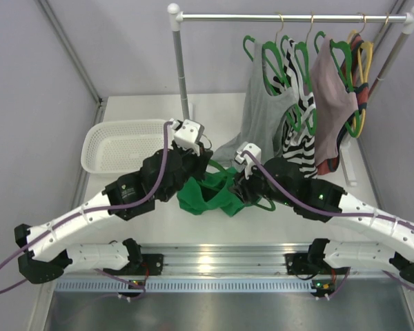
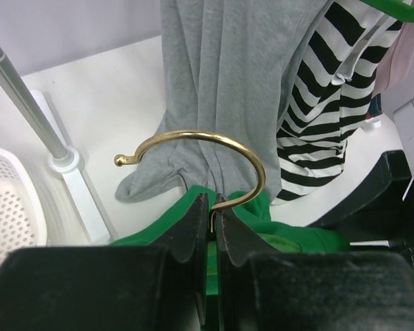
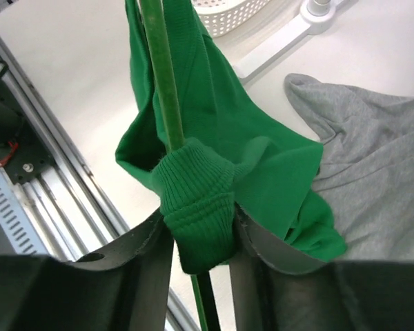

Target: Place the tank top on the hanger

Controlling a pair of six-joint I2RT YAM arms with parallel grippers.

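The bright green tank top (image 1: 205,196) hangs bunched between my two grippers above the table. My left gripper (image 2: 212,207) is shut on the gold hook (image 2: 200,138) of the green hanger, just below its curve. My right gripper (image 3: 196,227) is closing on a ribbed strap of the tank top (image 3: 196,200), bunched against the hanger's green arm (image 3: 162,76). In the top view the left gripper (image 1: 185,172) is left of the cloth and the right gripper (image 1: 243,183) is right of it. Part of the hanger is hidden under the cloth.
A rail (image 1: 290,17) at the back holds several green hangers, a yellow hanger (image 1: 364,58), a grey tank top (image 1: 262,117), a striped top (image 1: 300,134) and a pinkish garment (image 1: 334,110). A white basket (image 1: 121,145) sits at the left. The rail's post (image 1: 181,76) stands behind my left gripper.
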